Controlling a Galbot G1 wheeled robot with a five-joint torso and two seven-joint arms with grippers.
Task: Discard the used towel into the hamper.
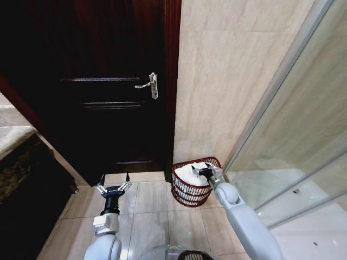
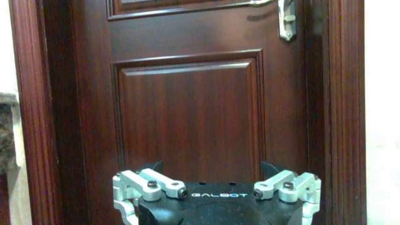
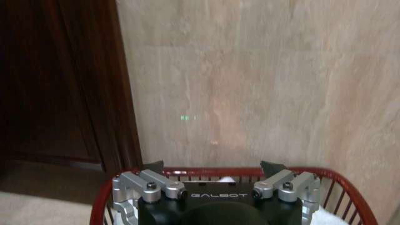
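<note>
I have the hamper (image 1: 193, 187) on the tiled floor (image 1: 149, 211), tucked against the beige wall (image 1: 227, 81) in the corner between the dark wooden door (image 1: 108, 86) and the glass shower panel (image 1: 303, 141). The white towel (image 1: 191, 173) lies inside it, heaped toward the wall side and rising about to the rim. My right gripper (image 1: 201, 170) sits just over the hamper's mouth, above the towel; from the right wrist camera its fingers stand apart with nothing between them, and the red rim (image 3: 325, 172) curves close on both sides of it. The glass panel's edge runs down just beside the hamper on my right, so that side is tight. My left gripper (image 1: 113, 188) hangs low over the floor in front of the door, well apart from the hamper, fingers spread and empty, pointing at the door's lower panel (image 2: 190, 117). Open floor tiles lie between the two grippers. The door handle (image 1: 151, 84) is high above.
</note>
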